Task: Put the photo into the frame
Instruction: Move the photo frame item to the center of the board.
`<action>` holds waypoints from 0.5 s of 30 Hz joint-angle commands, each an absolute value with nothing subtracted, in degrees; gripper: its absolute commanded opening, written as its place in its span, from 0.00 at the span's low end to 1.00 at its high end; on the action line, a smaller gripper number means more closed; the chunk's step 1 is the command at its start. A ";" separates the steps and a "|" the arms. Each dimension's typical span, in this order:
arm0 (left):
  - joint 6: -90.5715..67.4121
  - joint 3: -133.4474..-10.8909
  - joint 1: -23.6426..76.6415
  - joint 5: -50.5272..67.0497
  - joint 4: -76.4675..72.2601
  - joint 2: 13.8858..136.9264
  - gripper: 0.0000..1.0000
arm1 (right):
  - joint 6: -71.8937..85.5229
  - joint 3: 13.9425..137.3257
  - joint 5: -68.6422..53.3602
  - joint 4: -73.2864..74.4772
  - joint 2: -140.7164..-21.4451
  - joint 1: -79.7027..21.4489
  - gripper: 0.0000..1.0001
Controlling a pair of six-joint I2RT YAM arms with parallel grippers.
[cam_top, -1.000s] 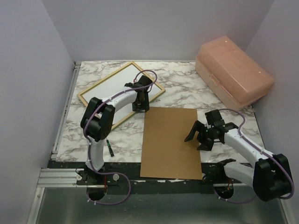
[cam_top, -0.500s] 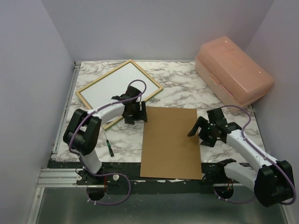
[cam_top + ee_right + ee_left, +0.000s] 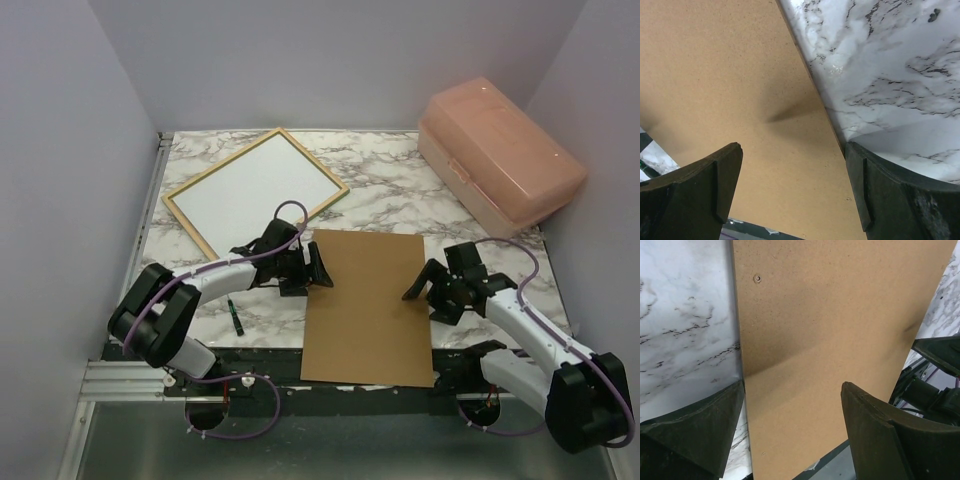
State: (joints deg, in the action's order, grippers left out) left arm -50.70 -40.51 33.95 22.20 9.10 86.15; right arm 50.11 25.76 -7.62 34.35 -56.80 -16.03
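Left gripper (image 3: pixel 305 270) (image 3: pixel 790 390) low over the bench, jaws wide apart, nothing between them; in the left wrist view its fingers straddle the left long edge of the brown backing board (image 3: pixel 840 315), one finger over marble, one over board

Right gripper (image 3: pixel 432 292) (image 3: pixel 792 147) also spread wide and empty, hovers over the right long edge of the same board (image 3: pixel 715 75), one finger above board, the other above marble

Backing board (image 3: pixel 365 310) lies flat at the middle of the bench (image 3: pixel 390 185), between the two grippers, its near end sticking out past the near edge

Frame (image 3: pixel 222 167) lies flat toward the far left corner, pale wood side up, turned at an angle to the bench edges, close to the left gripper, well apart from the right one

Photo (image 3: pixel 255 190) sits inside the frame rails, white side up

Small dark tool with green tip (image 3: pixel 235 318) near the near left edge, just beside the left arm

Pink lidded box (image 3: pixel 500 155) at the far right corner, lid shut
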 commanded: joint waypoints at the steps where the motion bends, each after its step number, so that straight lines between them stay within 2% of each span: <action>1: -53.73 -37.03 35.11 23.99 8.12 86.33 0.83 | 49.80 21.41 -13.40 29.81 -60.65 -16.06 0.91; 7: -52.32 -38.52 35.14 25.96 8.79 85.52 0.84 | 48.17 21.15 -21.85 26.07 -64.15 -16.04 0.90; 15: -54.11 -35.06 35.16 27.77 6.73 79.58 0.82 | 48.69 23.14 -31.39 23.25 -60.00 -16.08 0.91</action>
State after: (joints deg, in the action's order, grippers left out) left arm -51.27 -37.76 33.21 20.73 8.08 82.46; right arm 46.39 25.85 -17.56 30.48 -59.86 -14.90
